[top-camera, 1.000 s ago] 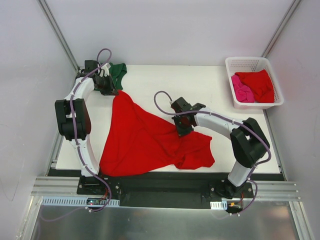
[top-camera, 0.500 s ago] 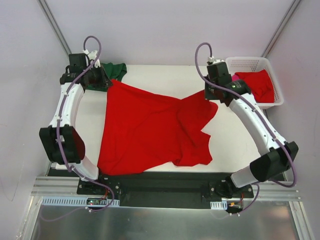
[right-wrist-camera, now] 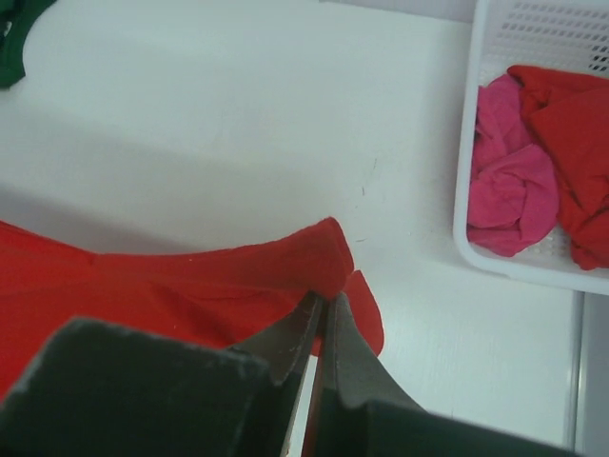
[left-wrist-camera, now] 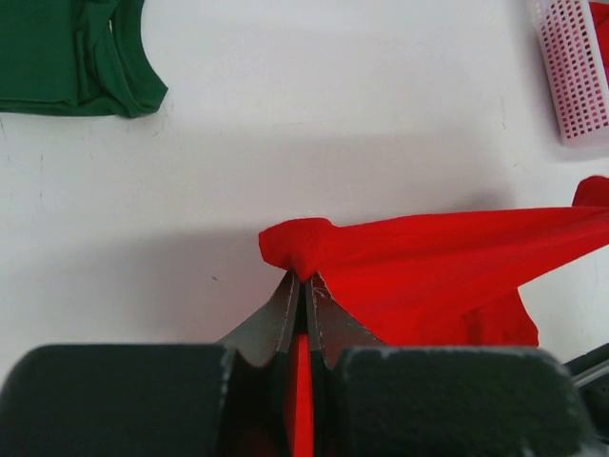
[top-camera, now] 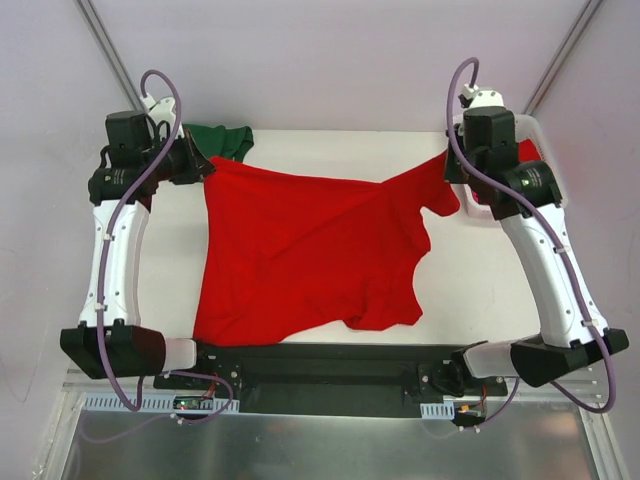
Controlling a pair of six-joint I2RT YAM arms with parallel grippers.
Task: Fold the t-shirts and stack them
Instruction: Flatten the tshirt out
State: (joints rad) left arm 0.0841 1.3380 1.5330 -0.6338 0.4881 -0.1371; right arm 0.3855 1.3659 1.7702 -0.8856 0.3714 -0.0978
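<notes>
A bright red t-shirt [top-camera: 300, 250] hangs stretched between my two grippers above the white table [top-camera: 480, 280], its lower part draping toward the near edge. My left gripper [top-camera: 205, 165] is shut on its far left corner [left-wrist-camera: 295, 249]. My right gripper [top-camera: 452, 165] is shut on its far right corner [right-wrist-camera: 328, 262]. A dark green t-shirt [top-camera: 225, 140] lies folded at the table's far left, also seen from the left wrist [left-wrist-camera: 71, 52]. In the basket, a pink t-shirt [right-wrist-camera: 509, 195] and another red t-shirt [right-wrist-camera: 571, 143] lie bunched together.
The white lattice basket [right-wrist-camera: 533, 29] stands at the table's far right corner, just beyond my right gripper. Both arms reach up along the table's left and right sides. Bare white tabletop [left-wrist-camera: 333, 114] shows beneath the lifted cloth.
Both grippers have risen and moved apart, the right one swinging from the table's middle to the far right. The red t-shirt, already largely spread out, has been lifted and pulled taut along its far edge.
</notes>
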